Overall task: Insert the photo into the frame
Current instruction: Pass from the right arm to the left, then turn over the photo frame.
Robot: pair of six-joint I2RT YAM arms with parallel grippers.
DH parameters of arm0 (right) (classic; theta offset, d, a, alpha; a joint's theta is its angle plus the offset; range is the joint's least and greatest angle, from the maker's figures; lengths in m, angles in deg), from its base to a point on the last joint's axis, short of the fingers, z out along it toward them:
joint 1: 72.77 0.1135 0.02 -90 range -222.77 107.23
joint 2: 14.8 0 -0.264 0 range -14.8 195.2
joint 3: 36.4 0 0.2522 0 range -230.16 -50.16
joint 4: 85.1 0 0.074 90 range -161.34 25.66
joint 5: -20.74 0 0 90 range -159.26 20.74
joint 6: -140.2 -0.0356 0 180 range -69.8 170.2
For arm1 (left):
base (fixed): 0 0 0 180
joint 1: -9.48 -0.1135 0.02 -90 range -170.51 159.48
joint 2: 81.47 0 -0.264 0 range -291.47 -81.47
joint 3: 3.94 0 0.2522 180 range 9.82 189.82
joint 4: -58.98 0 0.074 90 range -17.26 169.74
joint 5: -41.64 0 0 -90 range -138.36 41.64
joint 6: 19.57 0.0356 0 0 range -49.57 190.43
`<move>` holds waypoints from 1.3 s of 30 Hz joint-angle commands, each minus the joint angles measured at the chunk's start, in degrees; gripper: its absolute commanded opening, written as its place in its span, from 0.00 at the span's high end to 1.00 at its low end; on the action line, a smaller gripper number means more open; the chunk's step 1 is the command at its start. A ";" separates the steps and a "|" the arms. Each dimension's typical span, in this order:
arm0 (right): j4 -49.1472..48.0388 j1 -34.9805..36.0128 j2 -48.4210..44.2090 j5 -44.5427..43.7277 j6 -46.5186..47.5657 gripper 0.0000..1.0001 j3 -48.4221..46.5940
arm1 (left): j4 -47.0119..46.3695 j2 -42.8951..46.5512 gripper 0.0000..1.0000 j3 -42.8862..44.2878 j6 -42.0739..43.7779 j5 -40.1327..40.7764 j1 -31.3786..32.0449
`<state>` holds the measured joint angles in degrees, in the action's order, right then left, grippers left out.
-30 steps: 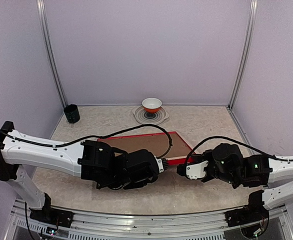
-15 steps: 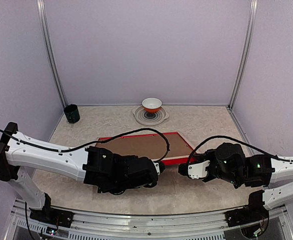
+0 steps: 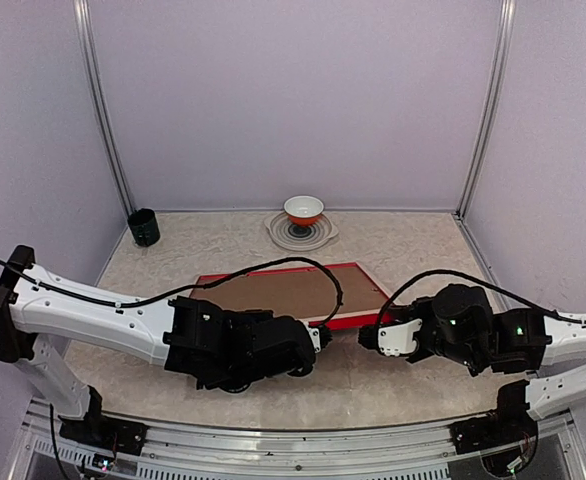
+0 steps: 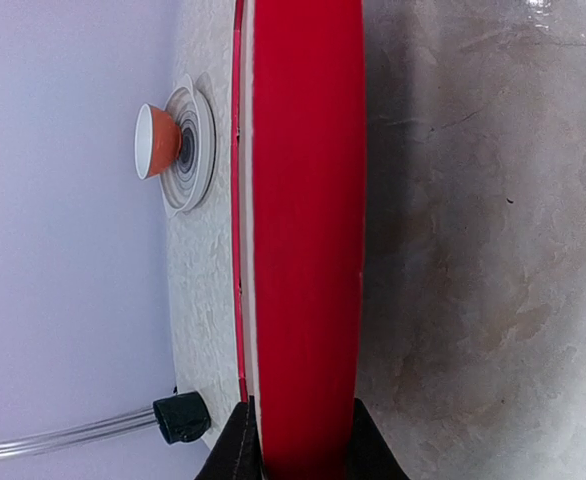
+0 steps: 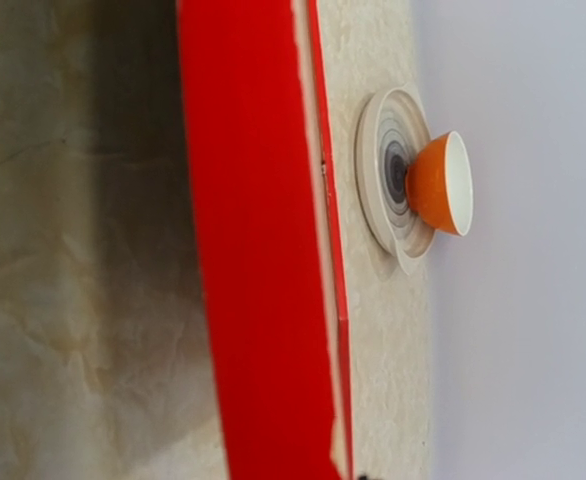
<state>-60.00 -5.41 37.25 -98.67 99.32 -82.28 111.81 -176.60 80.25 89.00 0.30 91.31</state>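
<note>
Top external view. The red frame [image 3: 353, 321] is held up above the middle of the counter [image 3: 413, 250], back side up, with a brown board [image 3: 283, 292] filling its opening. Both arms reach inward toward its near edge. The left gripper [image 3: 320, 336] meets that edge near its middle. The right gripper [image 3: 364, 339] sits just beside the near right corner, and this view does not show whether it touches the frame or how its jaws stand. A black cable [image 3: 273, 264] arches over the board. At the back of the counter an orange bowl [image 3: 304, 208] stands on a ringed plate [image 3: 318, 236], and a black cup [image 3: 143, 227] stands at the far left corner.

Left wrist view. The left gripper [image 4: 301, 445] pinches the frame [image 4: 308, 220]: two dark fingers [image 4: 235, 452] press on either side of the glossy red edge, which runs straight away from the camera. Beyond it are the bowl [image 4: 151, 141], the plate [image 4: 195, 150] and the cup [image 4: 183, 418], all well apart from the frame. The counter [image 4: 473, 250] is shadowed beside the edge.

Right wrist view. The red edge of the frame [image 5: 253, 250] crosses the picture, with the bowl [image 5: 438, 185] and plate [image 5: 388, 160] behind it and the counter [image 5: 83, 250] in shadow alongside. The gripper's own fingers are out of the picture, so I cannot tell whether it is spread or pressed together.
</note>
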 commanded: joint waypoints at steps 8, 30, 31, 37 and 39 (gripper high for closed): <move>-5.53 -0.42 -5.55 -2.91 -3.02 0.18 -3.56 | -2.04 2.66 1.00 4.26 -0.24 -5.27 -0.87; -7.15 -0.47 -25.22 3.06 -15.18 0.01 -14.12 | 9.62 -5.11 1.00 33.65 -8.66 -19.42 -4.80; -7.26 -0.47 -25.84 3.36 -15.44 0.01 -14.18 | 9.78 -5.27 1.00 34.65 -9.12 -20.28 -4.90; -8.47 -0.47 -28.39 3.94 -16.03 0.01 -14.56 | 10.02 -5.46 1.00 39.28 -11.79 -22.35 -5.18; -9.64 -0.47 -29.41 4.14 -16.38 0.01 -14.51 | 10.35 -5.90 1.00 40.97 -12.72 -21.81 -5.22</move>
<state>-66.14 -5.46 12.60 -95.59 84.61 -96.22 127.00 -182.70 116.36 83.19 -18.50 86.04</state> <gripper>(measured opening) 0.992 0.204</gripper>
